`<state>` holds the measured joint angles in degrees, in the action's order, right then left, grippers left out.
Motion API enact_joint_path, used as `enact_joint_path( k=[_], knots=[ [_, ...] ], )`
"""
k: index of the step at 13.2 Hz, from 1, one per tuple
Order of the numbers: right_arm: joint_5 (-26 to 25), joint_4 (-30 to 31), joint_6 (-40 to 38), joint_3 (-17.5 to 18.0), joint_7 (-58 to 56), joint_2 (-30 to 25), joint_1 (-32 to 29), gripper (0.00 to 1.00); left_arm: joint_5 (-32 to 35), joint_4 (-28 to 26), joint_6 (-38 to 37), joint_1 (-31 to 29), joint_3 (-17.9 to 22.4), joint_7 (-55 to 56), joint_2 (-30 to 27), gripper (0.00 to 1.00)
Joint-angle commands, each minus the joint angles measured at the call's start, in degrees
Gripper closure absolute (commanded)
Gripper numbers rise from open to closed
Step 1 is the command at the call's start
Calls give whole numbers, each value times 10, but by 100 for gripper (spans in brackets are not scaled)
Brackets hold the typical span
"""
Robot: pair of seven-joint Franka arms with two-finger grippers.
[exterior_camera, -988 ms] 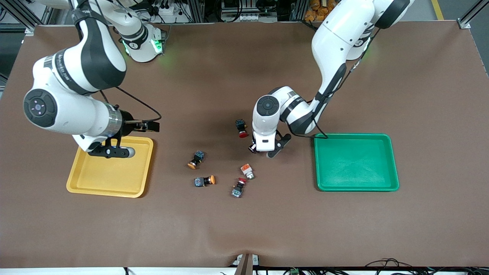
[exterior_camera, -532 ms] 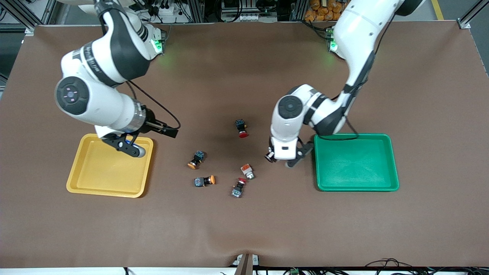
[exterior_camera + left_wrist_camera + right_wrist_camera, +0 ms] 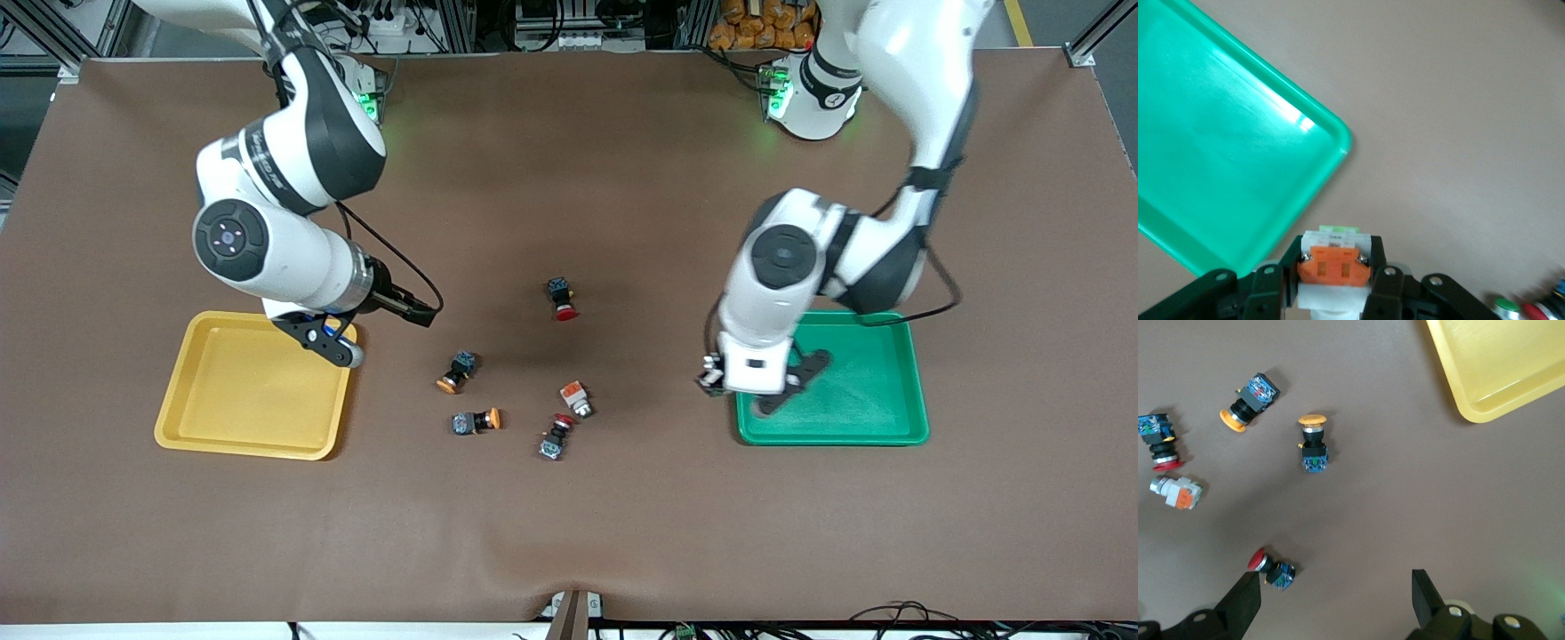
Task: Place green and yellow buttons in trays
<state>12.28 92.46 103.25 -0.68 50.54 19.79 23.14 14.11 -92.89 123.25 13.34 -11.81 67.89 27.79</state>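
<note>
My left gripper point(image 3: 714, 377) is shut on a silver-white button with an orange block point(image 3: 1333, 261), held over the table just beside the corner of the green tray point(image 3: 889, 391), which also shows in the left wrist view point(image 3: 1218, 133). My right gripper point(image 3: 333, 345) is open and empty, up over the corner of the yellow tray point(image 3: 240, 400); in its wrist view point(image 3: 1335, 597) the jaws stand wide apart. Two orange-yellow capped buttons point(image 3: 456, 372) point(image 3: 477, 420) and one silver-white button with an orange block point(image 3: 576, 399) lie on the mat between the trays.
Two black switches with red caps lie among the buttons, one farther from the front camera point(image 3: 562, 299), one nearer point(image 3: 554, 437). The right wrist view shows the yellow tray's corner point(image 3: 1498, 367) and the loose buttons on brown mat.
My left gripper has carried the silver-white button from the middle of the table to the green tray's corner. My right gripper has moved from over the yellow tray toward the buttons.
</note>
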Motion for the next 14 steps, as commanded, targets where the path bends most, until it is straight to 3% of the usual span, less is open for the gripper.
enact_joint_path(
  k=[1,4,7,10,11,12,13,14],
  knots=[
    [-2,33,85,-4,12,37,19,0,-35,-13,-25,-62,-7,-84,-12,100],
    [-5,41,185,-5,12,84,19,0,-35,-17,-41,-98,-6,-130,8,100],
    [-78,41,263,-5,9,142,23,0,-19,-35,-41,-144,-4,-168,33,100],
    [-88,42,329,-5,8,174,27,0,-18,-30,-34,-165,-4,-207,58,100],
    [-89,47,345,-5,7,184,36,0,-18,-30,-34,-169,-4,-208,63,90],
    [-89,54,365,-5,7,190,42,0,-18,-31,-34,-176,-4,-210,64,53],
    [-89,66,386,-5,7,191,45,0,-17,-31,-34,-182,-4,-223,64,1],
    [-89,76,403,-5,7,191,47,0,-18,-31,-34,-184,-4,-237,62,0]
  ],
)
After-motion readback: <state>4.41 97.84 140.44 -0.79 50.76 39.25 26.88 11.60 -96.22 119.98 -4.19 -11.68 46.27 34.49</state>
